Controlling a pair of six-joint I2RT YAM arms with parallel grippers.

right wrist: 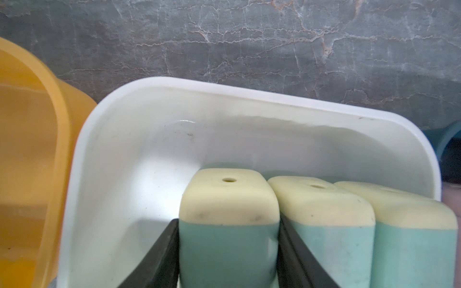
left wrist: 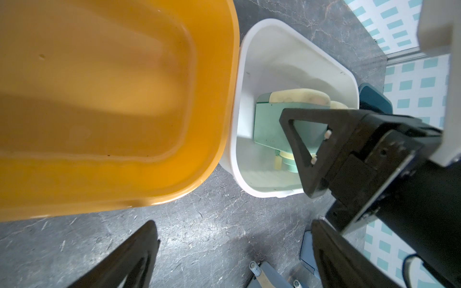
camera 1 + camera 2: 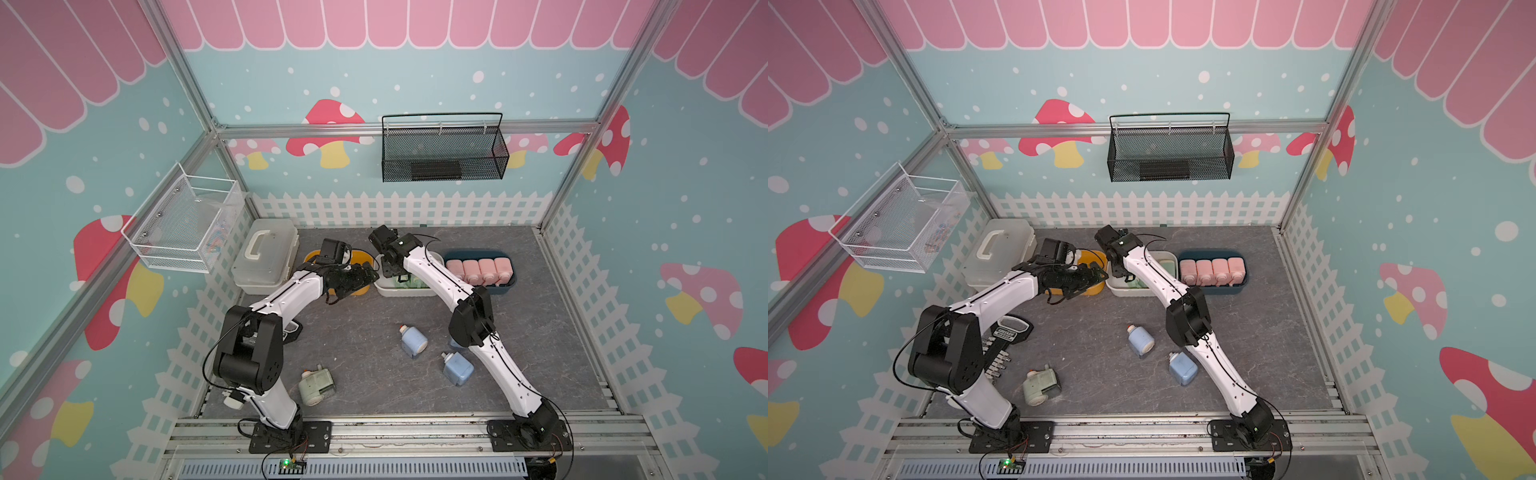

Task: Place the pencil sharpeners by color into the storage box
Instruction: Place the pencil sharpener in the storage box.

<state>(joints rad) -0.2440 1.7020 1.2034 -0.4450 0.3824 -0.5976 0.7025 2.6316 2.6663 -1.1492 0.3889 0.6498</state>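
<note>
My right gripper (image 1: 228, 220) is shut on a green pencil sharpener (image 1: 228, 237) with a cream end, standing inside the white storage box (image 1: 224, 89) beside two more green ones (image 1: 324, 224). In both top views it reaches down into that box (image 3: 405, 291). My left gripper (image 2: 234, 224) hangs open and empty over the table by the yellow box (image 2: 99, 99). Several pink sharpeners (image 3: 478, 270) fill the dark blue box (image 3: 505, 286). Three blue sharpeners (image 3: 413, 340) (image 3: 457, 368) and one green sharpener (image 3: 318, 386) lie on the table.
A clear lidded case (image 3: 266, 257) stands at the back left. A white mesh basket (image 3: 183, 224) hangs on the left wall, a black one (image 3: 442, 149) on the back wall. A tool set (image 3: 1007, 336) lies under my left arm.
</note>
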